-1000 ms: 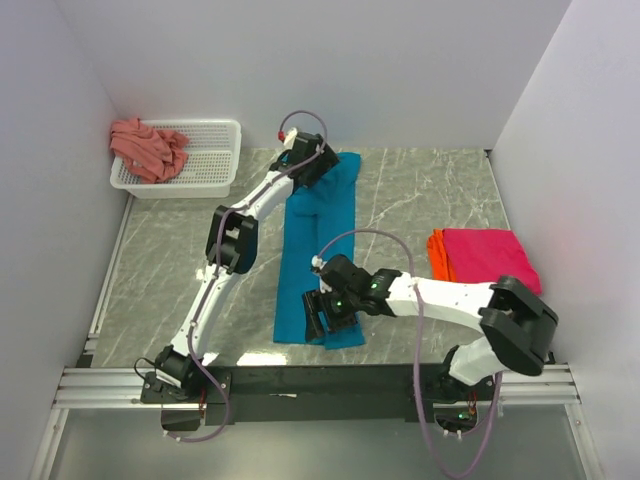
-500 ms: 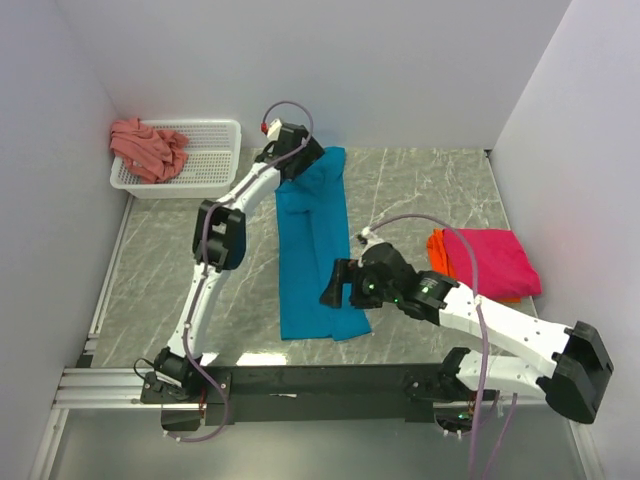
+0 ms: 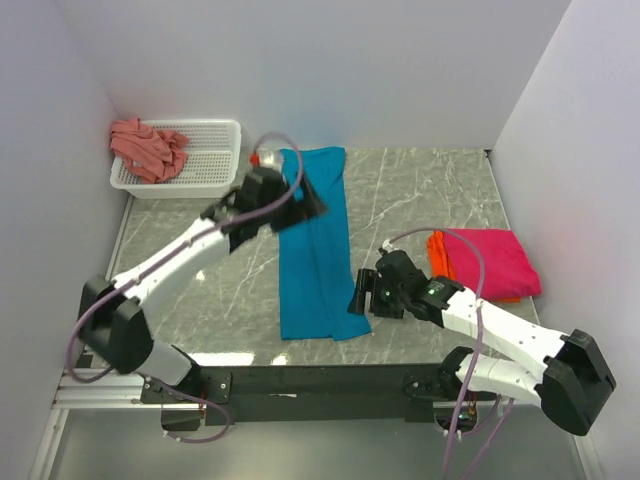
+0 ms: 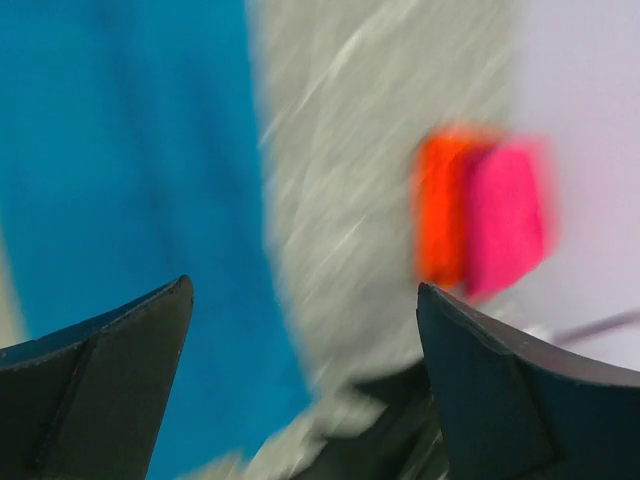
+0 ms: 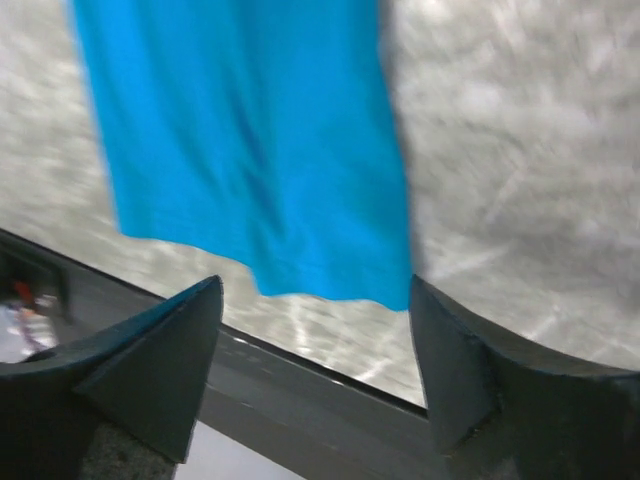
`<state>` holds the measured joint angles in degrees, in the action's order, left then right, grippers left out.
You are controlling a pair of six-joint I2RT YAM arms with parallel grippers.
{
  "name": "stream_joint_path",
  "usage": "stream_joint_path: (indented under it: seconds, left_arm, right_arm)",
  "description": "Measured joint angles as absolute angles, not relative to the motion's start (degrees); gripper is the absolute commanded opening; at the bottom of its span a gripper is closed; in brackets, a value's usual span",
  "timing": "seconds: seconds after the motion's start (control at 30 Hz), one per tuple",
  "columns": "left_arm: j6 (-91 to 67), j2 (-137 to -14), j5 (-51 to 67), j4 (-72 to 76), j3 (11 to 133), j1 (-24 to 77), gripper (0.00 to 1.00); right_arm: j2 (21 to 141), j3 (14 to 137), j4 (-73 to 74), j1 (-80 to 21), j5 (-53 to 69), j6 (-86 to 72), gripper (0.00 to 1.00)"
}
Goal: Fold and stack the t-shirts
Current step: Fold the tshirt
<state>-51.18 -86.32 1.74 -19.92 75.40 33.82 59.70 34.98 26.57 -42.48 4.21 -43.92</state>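
Pulling back — teal-blue t-shirt (image 3: 315,262) released.

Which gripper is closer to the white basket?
Left. The left gripper hangs over the teal t-shirt's far end, right of the basket; the right gripper sits by its near corner.

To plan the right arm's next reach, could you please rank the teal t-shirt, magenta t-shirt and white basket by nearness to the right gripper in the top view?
1. The teal t-shirt, just left of the right gripper.
2. The magenta t-shirt, off to its right.
3. The white basket, in the far-left corner.
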Motion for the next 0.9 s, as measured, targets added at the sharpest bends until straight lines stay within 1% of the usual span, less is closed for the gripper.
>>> stream_joint_path:
  seconds: [0.17,0.3,0.4,0.43,0.5,0.6,0.63,0.8,0.83,0.9]
  left_arm:
    - [-53.04,-77.28,4.03,-23.27,51.05,35.83,0.99]
    - [-55.44,-70.76,6.76,-26.68,38.35,36.58,0.99]
    - [-57.91,-65.84,9.74,-26.26,32.12,37.63,0.87]
    - [-58.33,-65.06,10.76,-25.50,30.52,37.89,0.80]
    - [-59.57,-64.86,12.53,-24.36,27.97,38.17,0.78]
    - [-61.34,-64.66,14.94,-22.46,26.15,39.11,0.71]
    - [-61.47,-64.73,15.31,-21.52,25.80,39.51,0.64]
    - [-62.85,-67.02,17.21,-18.83,25.08,40.38,0.55]
    - [-62.96,-67.55,17.50,-18.15,25.08,40.56,0.49]
    - [-63.37,-68.51,17.78,-17.28,25.04,40.95,0.43]
  right_arm:
    - [62.04,31.46,27.07,-42.48,4.54,-42.74,0.71]
    - [63.83,30.24,26.04,-42.48,5.23,-42.13,0.69]
    - [65.69,29.54,24.88,-42.48,5.58,-42.09,0.64]
    - [66.50,29.50,24.60,-42.48,5.65,-42.09,0.63]
    - [67.64,29.52,23.53,-42.48,6.00,-42.11,0.59]
    - [68.40,29.26,22.06,-42.48,6.55,-42.30,0.52]
    - [68.55,29.17,21.56,-42.46,6.85,-42.33,0.50]
    - [68.93,28.51,19.70,-42.35,7.94,-42.76,0.45]
    - [68.93,28.40,19.55,-42.33,8.08,-42.96,0.44]
    - [68.77,27.83,18.57,-42.33,8.73,-43.44,0.42]
